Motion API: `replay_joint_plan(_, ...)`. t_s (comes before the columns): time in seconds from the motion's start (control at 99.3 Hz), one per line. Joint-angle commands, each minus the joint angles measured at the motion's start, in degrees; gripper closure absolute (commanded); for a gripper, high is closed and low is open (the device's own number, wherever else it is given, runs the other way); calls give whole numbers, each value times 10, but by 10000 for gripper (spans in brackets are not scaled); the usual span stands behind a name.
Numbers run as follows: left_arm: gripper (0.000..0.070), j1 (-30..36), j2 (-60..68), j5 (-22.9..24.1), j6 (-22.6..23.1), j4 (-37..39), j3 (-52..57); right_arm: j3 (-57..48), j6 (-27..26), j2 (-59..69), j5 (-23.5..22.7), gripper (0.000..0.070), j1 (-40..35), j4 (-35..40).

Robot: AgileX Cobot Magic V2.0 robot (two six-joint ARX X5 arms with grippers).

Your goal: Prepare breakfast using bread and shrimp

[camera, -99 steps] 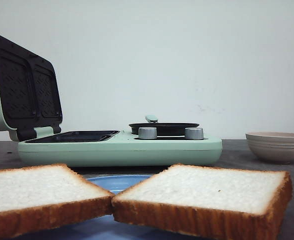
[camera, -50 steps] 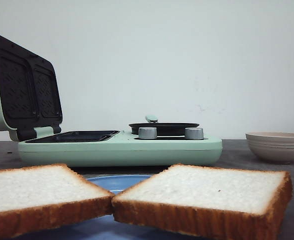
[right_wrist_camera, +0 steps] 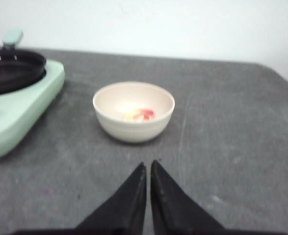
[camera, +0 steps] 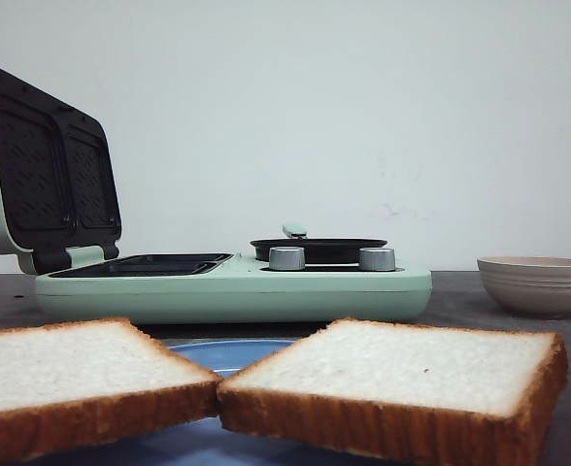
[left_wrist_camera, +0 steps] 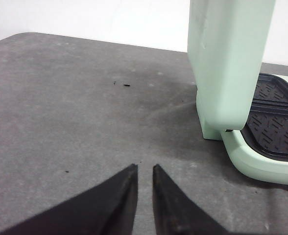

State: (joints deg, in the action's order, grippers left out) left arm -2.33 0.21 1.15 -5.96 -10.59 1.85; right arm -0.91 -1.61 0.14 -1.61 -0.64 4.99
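Bread [camera: 392, 374] first: two thick slices lie side by side on the blue plate [camera: 229, 351] at the near edge of the worktop [right_wrist_camera: 242, 142], nearest me, both flat, ready to lift. Behind them, the mint sandwich maker [camera: 232, 286] stands with its lid [camera: 43, 170] tilted up, dark plates bared, I judge so a slice can drop straight in. My left hand [left_wrist_camera: 144, 174] hovers empty over bare worktop just beside that lid, tips nearly pinched together. My right hand [right_wrist_camera: 148, 169], empty too, tips almost touching, points at the cream bowl [right_wrist_camera: 133, 111] just ahead, where the shrimp [right_wrist_camera: 145, 114] sits as a small orange-red bit at the bottom
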Motion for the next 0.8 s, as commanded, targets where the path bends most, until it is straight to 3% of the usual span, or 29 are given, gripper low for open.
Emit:
replay_joint_plan(0.0, 700, 1, 0, 0, -2, -1, -10, 2, -42, 1, -1, 694, 1, -22)
replay_joint_plan(0.171, 700, 1, 0, -1, -29, -1, -10, 2, -147, 1, -7, 694, 1, -69)
replay_joint_plan(0.272, 700, 1, 0, -1, -82, -1, -10, 2, -205, 1, -15, 694, 1, -96)
replay_joint_plan(0.393, 700, 1, 0, -5, -192, -1, -10, 1, -234, 1, -19, 695, 1, -106)
replay_joint_plan(0.443, 700, 1, 0, -11, -213, -1, -9, -2, -239, 1, -28, 695, 1, -106)
replay_joint_plan(0.554, 700, 1, 0, -24, -223, 0, -4, -19, -239, 1, -46, 695, 1, -105)
replay_joint_plan(0.674, 699, 1, 0, -71, -235, 0, 11, -58, -237, 2, -46, 695, 1, -97)
replay_joint_plan(0.785, 696, 1, 5, -113, -200, -1, 38, -116, -218, 23, -47, 695, 1, -53)
